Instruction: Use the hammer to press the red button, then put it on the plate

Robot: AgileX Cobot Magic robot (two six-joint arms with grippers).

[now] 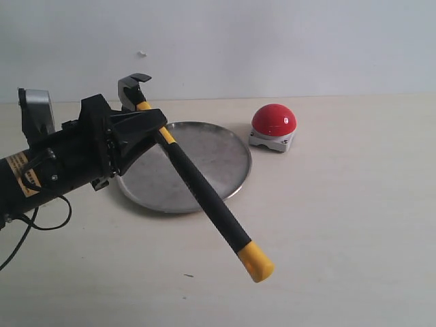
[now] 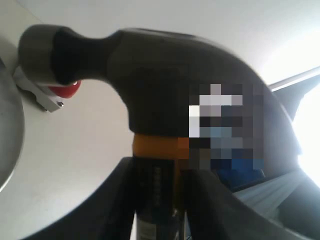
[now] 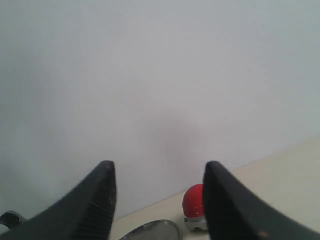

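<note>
My left gripper is shut on the hammer, gripping the black handle just below the dark steel head. The hammer hangs in the air, its head at the plate's far left rim and its handle slanting over the plate toward the front, yellow end lowest. In the left wrist view the hammer fills the picture above the left gripper. The red button sits on its grey base to the right of the steel plate, apart from the hammer. My right gripper stands open and empty, with the red button and plate far beyond.
A pale tabletop runs to a plain white wall behind. The left arm's black body and cable lie at the left edge. Bare table shows in front and to the right of the plate. The right arm does not show in the exterior view.
</note>
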